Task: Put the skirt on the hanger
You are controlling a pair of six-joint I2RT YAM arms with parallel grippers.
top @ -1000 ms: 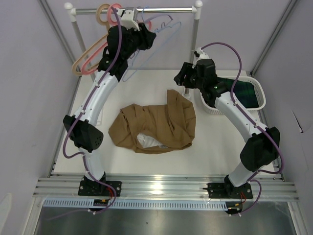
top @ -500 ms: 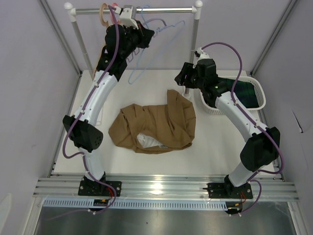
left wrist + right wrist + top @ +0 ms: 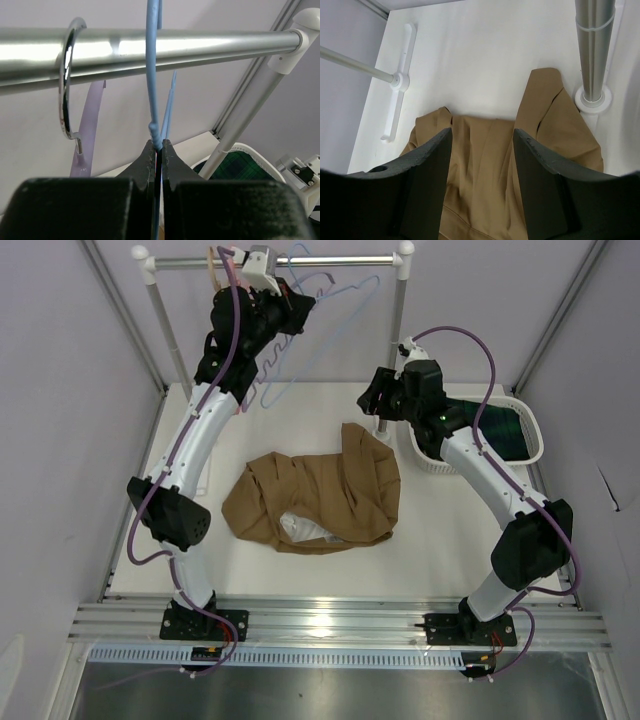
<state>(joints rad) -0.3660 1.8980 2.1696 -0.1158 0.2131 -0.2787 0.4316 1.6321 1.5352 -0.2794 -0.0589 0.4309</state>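
Two arms split the work: the left fingers are pinched shut on the thin blue hanger, hooked over the rail at the top of the frame, while the right fingers stand open and empty above the skirt, crumpled at the middle of the desk. Fetching the hanger appears to be the step in hand; next it likely needs unhooking from the rail and bringing down to the skirt.

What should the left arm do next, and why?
Probably lift slightly to unhook. The left gripper is shut on the neck of the thin pale-blue hanger, whose hook sits over the shiny metal rail; the tan-brown cloth skirt lies crumpled on the table.
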